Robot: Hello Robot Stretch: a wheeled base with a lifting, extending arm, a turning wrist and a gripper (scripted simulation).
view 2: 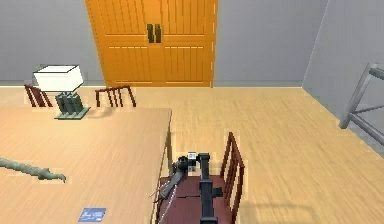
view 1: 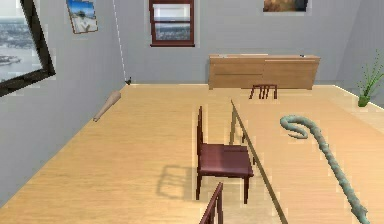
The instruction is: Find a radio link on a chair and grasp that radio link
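The arm [view 2: 205,200] rises from the arm side view's bottom edge. Left of it spreads the table [view 2: 100,140], and beyond stand 2 orange doors [view 2: 155,45]. A dark red chair [view 2: 234,172] is drawn up just beside the table, and the arm reaches out over its seat. The gripper [view 2: 172,182] hangs at that seat, near the table's edge. With the seat right behind the fingers, I cannot tell the gripper's state or whether it holds anything.

The radio link is too small to pick out. My guess is that it lies on this seat, by the fingers. The search looks finished, and the grasp is the step in hand. As I judge it, the next move is to set the fingers squarely about the radio link and take hold. Then lift straight up, clear of the seat and the chair's back, without knocking the table.
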